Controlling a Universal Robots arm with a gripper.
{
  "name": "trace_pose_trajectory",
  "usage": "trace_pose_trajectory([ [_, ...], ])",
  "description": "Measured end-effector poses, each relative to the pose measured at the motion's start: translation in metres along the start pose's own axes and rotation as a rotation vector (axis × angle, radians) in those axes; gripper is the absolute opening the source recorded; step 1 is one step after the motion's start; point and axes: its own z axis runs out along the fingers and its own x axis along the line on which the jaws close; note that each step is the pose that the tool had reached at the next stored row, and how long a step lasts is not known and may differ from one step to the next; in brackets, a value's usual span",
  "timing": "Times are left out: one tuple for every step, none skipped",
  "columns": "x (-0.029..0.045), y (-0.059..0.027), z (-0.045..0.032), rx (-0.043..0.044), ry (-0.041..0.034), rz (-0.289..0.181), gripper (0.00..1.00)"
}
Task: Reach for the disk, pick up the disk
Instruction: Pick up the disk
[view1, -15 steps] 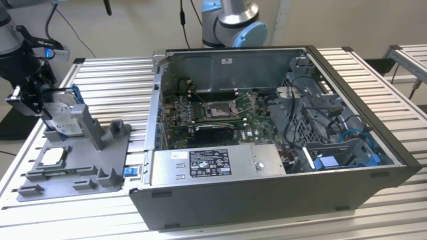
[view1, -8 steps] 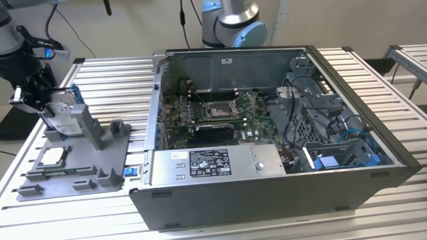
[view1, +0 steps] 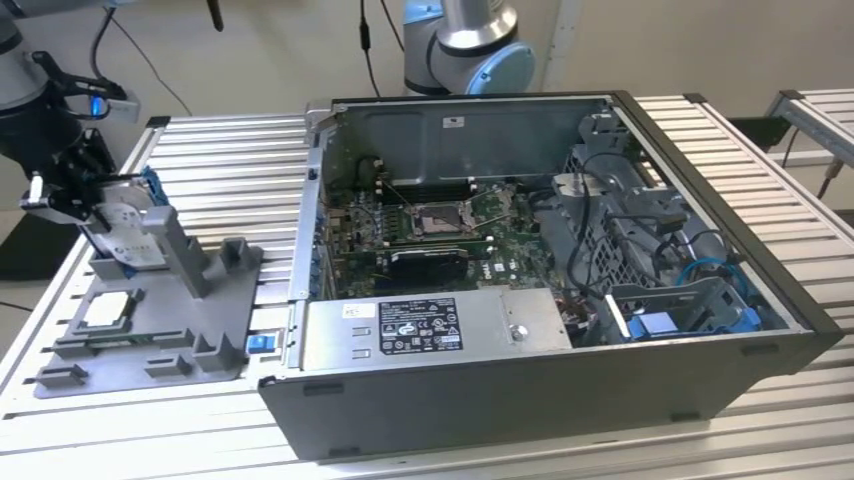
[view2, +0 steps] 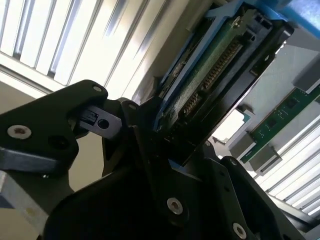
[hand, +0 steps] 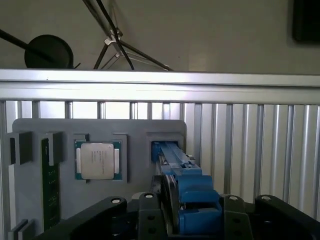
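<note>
At the exterior view's left, the gripper (view1: 83, 200) hangs over the grey fixture (view1: 200, 320) that lies on the slatted table (view1: 227, 170). It is set around the disk (view1: 127, 235). The disk stands on edge at the fixture's far end, just beside a tall grey upright (view1: 176, 235), with its white label in sight and its lower edge at the slot.

In the first wrist view the disk is seen edge-on, with its blue bracket nearest the camera. It runs from the slot in between the black fingers (hand: 150, 212). These lie against both of its sides with no gap showing, so the pincer is narrowed onto the disk and grips it. The second wrist view shows the disk's green circuit-board side and blue bracket passing down into the same black jaws.

A chip (view1: 107, 312) lies flat in a fixture pocket toward the exterior view's lower left, apart from the disk, and a memory stick (hand: 50, 185) is just beside the chip. The open computer case (view1: 534, 400) takes the middle of the exterior view, with the power supply (view1: 414, 325) along its near edge. Another arm's base (view1: 461, 45) stands at top centre, behind the case.
</note>
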Motion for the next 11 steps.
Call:
trace_pose_trajectory([
  [0.0, 0.0, -0.0001, -0.0001, 0.0, 0.0, 0.0],
  [0.0, 0.0, -0.0001, 0.0, -0.0002, 0.0, 0.0],
  [0.0, 0.0001, -0.0002, -0.0002, -0.0014, 0.0, 0.0],
  [0.0, 0.0, -0.0002, -0.0003, -0.0016, 0.0, 0.0],
  [0.0, 0.0, -0.0002, -0.0003, -0.002, 0.0, 0.0],
  [0.0, 0.0, -0.0002, -0.0003, -0.002, 0.0, 0.0],
  [-0.0001, 0.0, -0.0002, -0.0002, 0.0017, 0.0, 0.0],
  [-0.0001, 0.0, -0.0002, -0.0004, 0.0091, 0.0, 0.0],
  [0.0, 0.0, -0.0002, -0.0003, 0.0105, 0.0, 0.0],
  [0.0001, 0.0, -0.0003, -0.0003, 0.0042, 0.0, 0.0],
  [0.0, 0.0, -0.0002, 0.0002, -0.0136, 0.0, 0.0],
])
